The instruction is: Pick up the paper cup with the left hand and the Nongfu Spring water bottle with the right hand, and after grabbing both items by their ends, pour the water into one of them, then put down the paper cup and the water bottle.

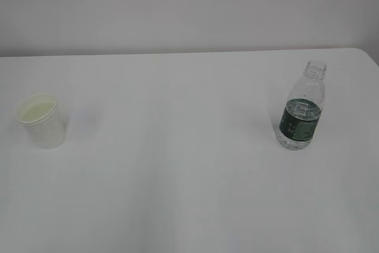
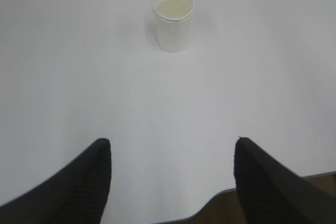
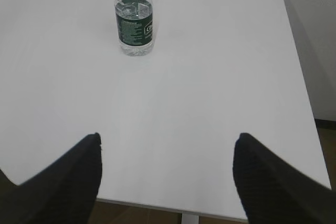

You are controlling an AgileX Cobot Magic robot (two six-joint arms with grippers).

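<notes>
While both arms are hanging back at the near edge, the scene is reading as follows.

Table: white top is filling nearly every view and is carrying only two items, set well apart; a pale wall is running behind its far edge.

Paper cup: is standing upright toward the table's left side, mouth open, cream inside showing; in the left wrist view it is sitting far out ahead on the table, past the fingers, with bare tabletop lying between.

Nongfu Spring water bottle: is standing upright toward the table's right side, capless, dark green band around its lower half; water is showing clear in its lower part. In the right wrist view it is standing well ahead and left of centre, nothing blocking the way to it.

Left hand: claw is gaping wide, holding nothing, both fingers hovering over the table's near edge.

Right hand: claw is likewise spread wide and gripping nothing, its fingers hanging above the table's near edge.

Floor: brown strip is showing past the table's right and near edges.
</notes>
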